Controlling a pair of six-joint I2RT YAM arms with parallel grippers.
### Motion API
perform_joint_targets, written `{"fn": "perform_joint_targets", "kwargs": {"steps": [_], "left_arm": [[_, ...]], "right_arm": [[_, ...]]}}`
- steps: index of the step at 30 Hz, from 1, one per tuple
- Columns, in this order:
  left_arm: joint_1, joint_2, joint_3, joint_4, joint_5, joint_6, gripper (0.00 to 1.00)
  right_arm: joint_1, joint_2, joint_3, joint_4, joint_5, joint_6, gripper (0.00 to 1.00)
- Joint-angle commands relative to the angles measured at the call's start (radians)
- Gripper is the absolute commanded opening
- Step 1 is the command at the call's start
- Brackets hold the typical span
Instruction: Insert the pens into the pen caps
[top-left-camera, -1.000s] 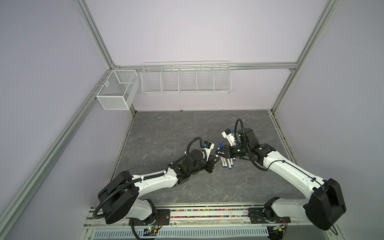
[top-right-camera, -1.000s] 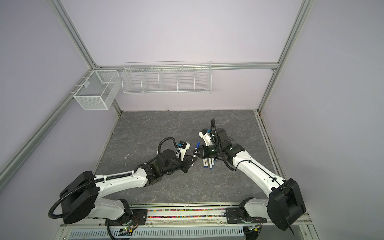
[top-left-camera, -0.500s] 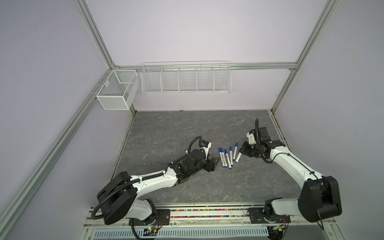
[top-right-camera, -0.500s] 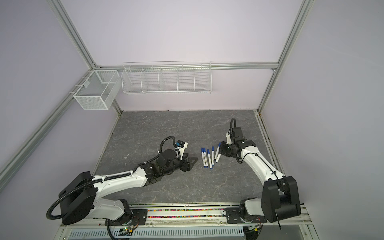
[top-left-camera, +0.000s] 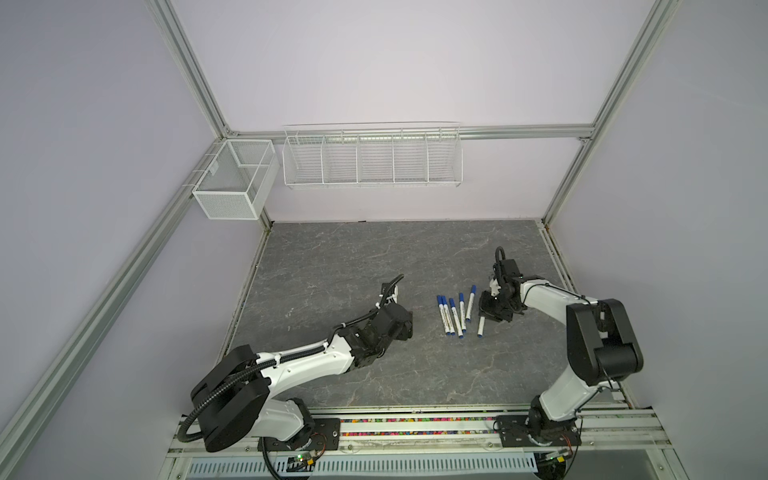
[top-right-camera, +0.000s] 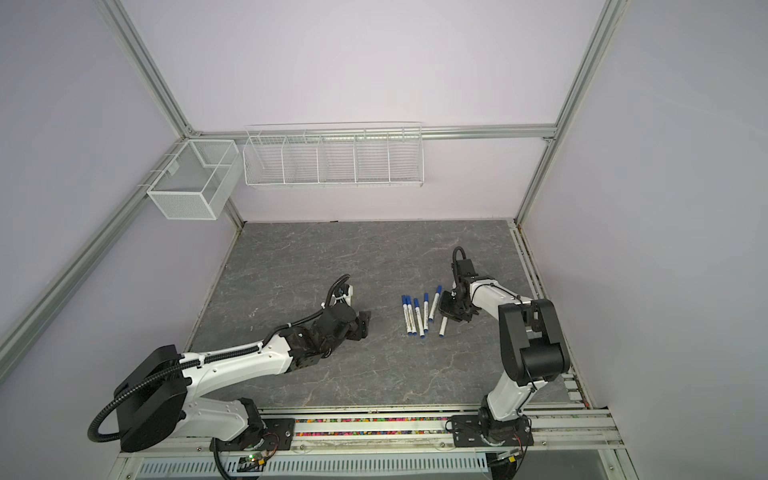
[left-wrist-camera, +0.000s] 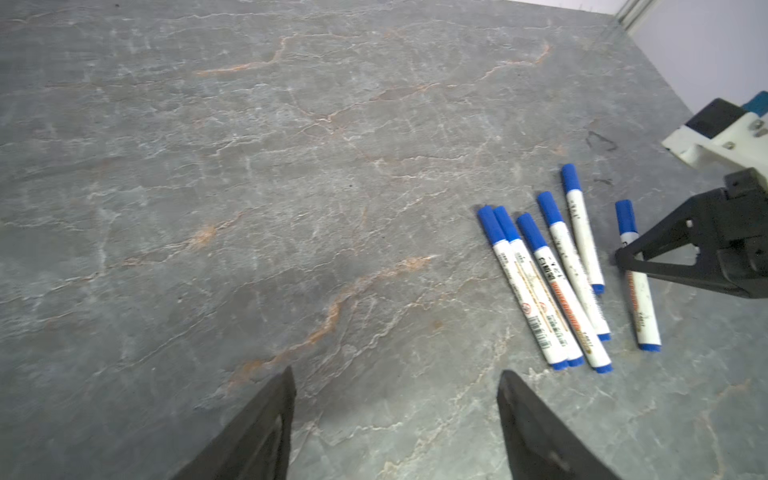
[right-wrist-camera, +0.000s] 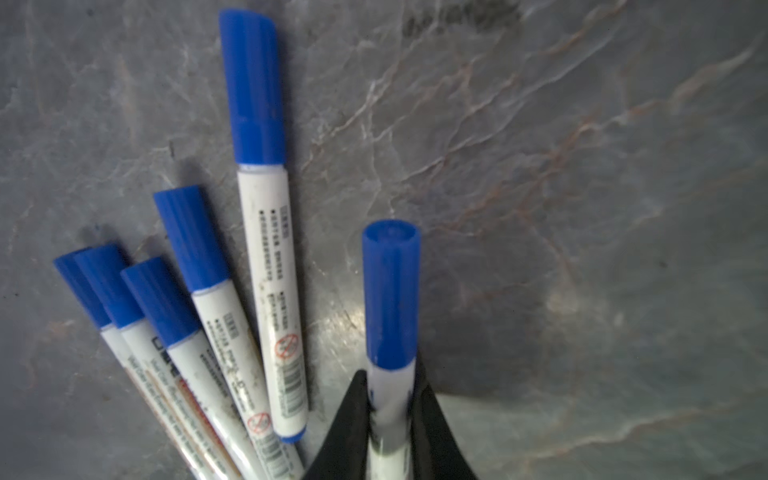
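Six capped pens (left-wrist-camera: 557, 291) on table (left-wrist-camera: 249, 166)

Six white pens (left-wrist-camera: 565, 299), each already wearing its blue cap (right-wrist-camera: 253, 87).
Five lie flat in a loose fan, caps all pointing the same way, just beside the right fingers (right-wrist-camera: 353, 419) and well ahead of the spread left fingers (left-wrist-camera: 266, 424), off to one side. The sixth pen (right-wrist-camera: 390, 395) lies apart from the fan, barrel between the right fingers, cap jutting past their tips.
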Motion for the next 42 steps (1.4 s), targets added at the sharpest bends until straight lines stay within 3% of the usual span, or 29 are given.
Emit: {"fn": "perform_joint_targets", "kwargs": {"steps": [1,3,7,13,16,18,20,23,29,31,33,34,35,38,39,40,42], "left_arm": [[-0.002,-0.010,0.029,-0.049,-0.086,-0.048,0.76],[0.000,-0.020,0.023,-0.046,-0.110,-0.056,0.76],[0.000,-0.052,0.009,-0.051,-0.181,-0.068,0.76],[0.055,-0.181,-0.003,-0.172,-0.380,-0.072,0.77],[0.156,-0.281,-0.019,-0.243,-0.442,-0.068,0.78],[0.257,-0.349,-0.036,-0.260,-0.436,-0.044,0.78],[0.348,-0.397,-0.049,-0.256,-0.436,-0.002,0.78],[0.455,-0.421,-0.057,-0.239,-0.479,0.056,0.78],[0.620,-0.271,-0.114,-0.056,-0.467,0.179,0.80],[0.644,-0.217,-0.074,-0.084,-0.501,0.172,0.81],[0.658,-0.176,-0.075,0.010,-0.500,0.249,0.83],[0.662,-0.159,-0.088,0.066,-0.492,0.281,0.85],[0.666,-0.134,-0.112,0.136,-0.495,0.323,0.86],[0.695,-0.053,-0.167,0.210,-0.494,0.286,0.88],[0.704,-0.031,-0.168,0.230,-0.500,0.292,0.88],[0.704,-0.028,-0.135,0.162,-0.478,0.263,0.88],[0.704,-0.014,-0.143,0.237,-0.468,0.295,0.88]], "right_arm": [[0.004,-0.002,-0.019,0.081,-0.097,0.031,0.34],[0.004,-0.034,-0.025,0.086,-0.097,0.038,0.43],[0.004,-0.135,-0.025,0.049,0.018,0.037,0.48],[-0.002,-0.335,-0.060,0.064,0.424,0.052,0.50],[0.000,-0.432,-0.144,0.184,0.665,0.039,0.50],[0.010,-0.469,-0.232,0.357,0.809,-0.035,0.50],[0.025,-0.469,-0.287,0.467,0.928,-0.120,0.50],[0.029,-0.388,-0.284,0.470,1.021,-0.181,0.51],[0.058,-0.187,-0.294,0.678,1.153,-0.293,0.51],[0.073,-0.161,-0.335,0.887,1.143,-0.426,0.52],[0.073,-0.141,-0.390,1.092,1.094,-0.527,0.54],[0.066,-0.131,-0.426,1.178,1.031,-0.547,0.59],[0.061,-0.120,-0.459,1.284,0.975,-0.596,0.73],[0.042,-0.164,-0.491,1.264,0.858,-0.577,0.78],[0.041,-0.178,-0.516,1.290,0.809,-0.577,0.91],[0.009,-0.192,-0.525,1.287,0.762,-0.569,0.90],[-0.040,-0.207,-0.545,1.295,0.620,-0.557,0.90]]}}
